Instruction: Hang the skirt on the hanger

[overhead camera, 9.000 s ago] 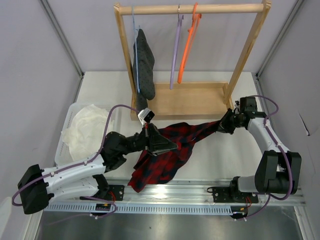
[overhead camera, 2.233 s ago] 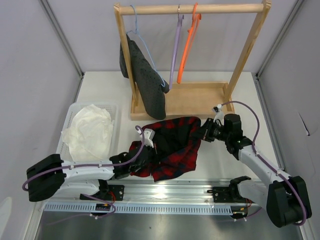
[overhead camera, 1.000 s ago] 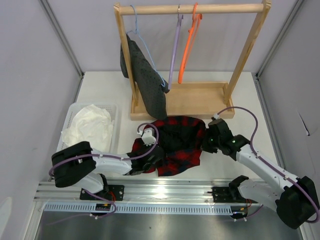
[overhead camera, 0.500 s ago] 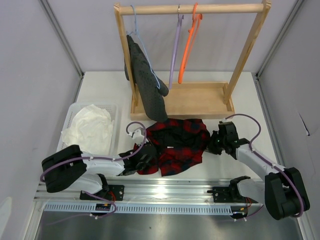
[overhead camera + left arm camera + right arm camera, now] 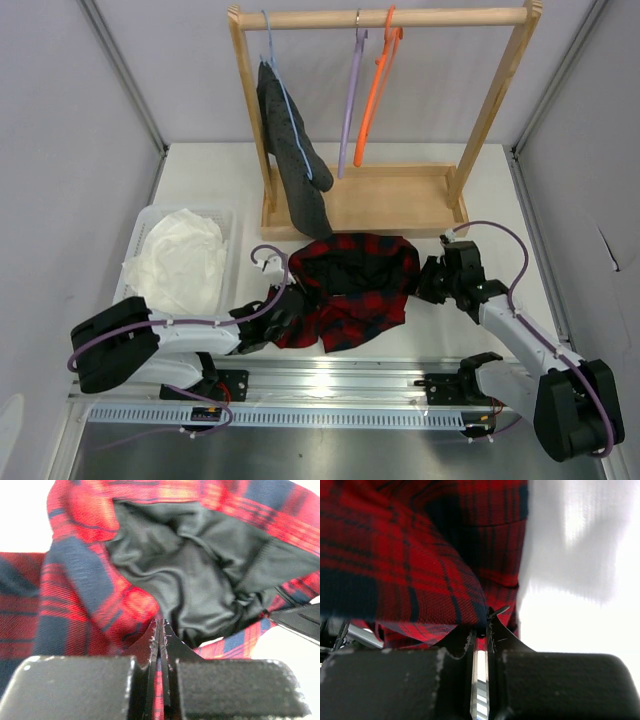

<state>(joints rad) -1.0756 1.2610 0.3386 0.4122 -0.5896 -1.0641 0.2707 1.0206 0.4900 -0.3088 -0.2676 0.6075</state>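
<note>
The red-and-black plaid skirt [image 5: 352,290] lies bunched on the table in front of the rack, its dark lining showing in the left wrist view [image 5: 190,575]. My left gripper [image 5: 290,302] is shut on the skirt's left edge [image 5: 80,595]. My right gripper [image 5: 425,279] is shut on the skirt's right edge [image 5: 420,580]. The pale lilac hanger [image 5: 350,100] hangs from the rack's top rod, between the light blue and orange hangers, far behind both grippers.
A wooden rack [image 5: 500,110] with a tray base [image 5: 400,205] stands at the back. A dark grey dotted garment [image 5: 295,160] hangs on the light blue hanger. An orange hanger [image 5: 378,85] hangs right of the lilac one. A white basket [image 5: 128,283] with white cloth sits left.
Both grippers still hold the skirt. The skirt has spread a little wider on the table, and the right gripper moved slightly left and towards the front. The dotted garment swung back towards the rack's left post.
</note>
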